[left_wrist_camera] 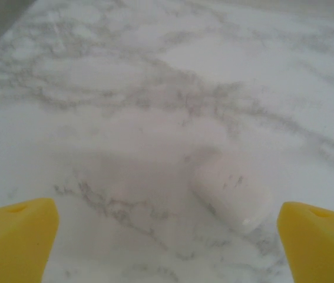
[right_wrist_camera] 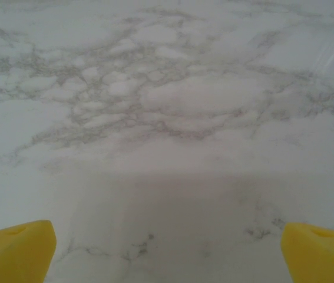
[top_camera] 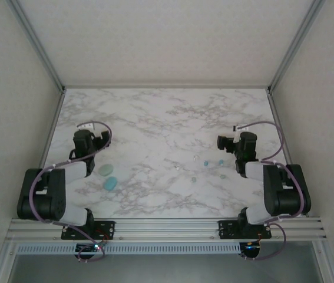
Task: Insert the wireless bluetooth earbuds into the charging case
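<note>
left claw (left_wrist_camera: 167,212): hanging spread wide and pinching nothing, with a whitish case (left_wrist_camera: 232,190) lying just ahead, nearer its right finger
right claw (right_wrist_camera: 168,230): gaping wide too, empty, hanging over bare tabletop (right_wrist_camera: 172,118)
earbuds (top_camera: 206,162): about six tiny bits lying loose on the marble near the right arm, well apart from the cases
cases: pale green case (top_camera: 105,170) and light blue case (top_camera: 110,183) sitting side by side near the left arm; can't tell if any lid is open
slip risk: I'm guessing those buds are going to be squirting out of the fingers, being so small and smooth
mix-up risk: whitish bits are blending into the marble, so a claw may be closing on nothing or pairing the wrong colour
case risk: nothing is holding a case, so pushing a bud in could be sliding it away
</note>
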Robot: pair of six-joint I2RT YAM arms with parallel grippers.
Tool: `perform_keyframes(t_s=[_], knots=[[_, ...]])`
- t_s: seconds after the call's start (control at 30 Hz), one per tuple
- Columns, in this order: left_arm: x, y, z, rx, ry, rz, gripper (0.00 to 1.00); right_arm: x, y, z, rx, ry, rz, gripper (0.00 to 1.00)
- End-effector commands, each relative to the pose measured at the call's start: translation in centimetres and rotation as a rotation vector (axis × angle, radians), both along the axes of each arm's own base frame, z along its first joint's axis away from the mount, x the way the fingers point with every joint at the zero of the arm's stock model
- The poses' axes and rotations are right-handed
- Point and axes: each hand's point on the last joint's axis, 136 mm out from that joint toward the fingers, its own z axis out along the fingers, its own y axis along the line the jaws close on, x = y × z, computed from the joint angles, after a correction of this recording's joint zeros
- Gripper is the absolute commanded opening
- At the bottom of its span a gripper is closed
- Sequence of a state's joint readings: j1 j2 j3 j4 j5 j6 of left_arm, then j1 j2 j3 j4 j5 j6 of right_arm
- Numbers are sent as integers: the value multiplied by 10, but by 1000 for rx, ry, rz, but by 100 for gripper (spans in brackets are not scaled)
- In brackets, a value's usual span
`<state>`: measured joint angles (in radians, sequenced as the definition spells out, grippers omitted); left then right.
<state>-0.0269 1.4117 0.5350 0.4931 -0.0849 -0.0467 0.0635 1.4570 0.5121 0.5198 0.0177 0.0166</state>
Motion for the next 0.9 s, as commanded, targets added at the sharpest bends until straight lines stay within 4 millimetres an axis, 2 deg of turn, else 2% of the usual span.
perform_keyframes(t_s=[0.0, 0.07, 0.13, 0.17, 0.23, 0.37, 0.5, 0.67, 0.87], knots=[[-7, -3, 19, -108, 132, 29, 94, -4, 11, 25, 68, 132, 28, 99], [-10, -13, 19, -186, 217, 21, 91, -11, 32, 34, 150, 197, 120, 98], [-15, -31, 10, -264, 334, -34, 84, -18, 53, 41, 254, 263, 198, 97], [-18, -35, 4, -284, 382, -43, 83, -22, 61, 43, 291, 296, 228, 96], [-20, -33, -13, -301, 471, 6, 83, -29, 76, 46, 354, 348, 276, 95], [-14, -29, -33, -261, 603, 36, 83, -37, 97, 52, 392, 395, 345, 93], [5, -34, -43, -233, 687, -11, 82, -44, 108, 54, 384, 409, 370, 94], [29, -43, -55, -189, 812, -107, 80, -51, 110, 48, 368, 435, 361, 94], [31, -52, -67, -25, 950, -255, 79, -58, 104, 37, 340, 467, 334, 95]])
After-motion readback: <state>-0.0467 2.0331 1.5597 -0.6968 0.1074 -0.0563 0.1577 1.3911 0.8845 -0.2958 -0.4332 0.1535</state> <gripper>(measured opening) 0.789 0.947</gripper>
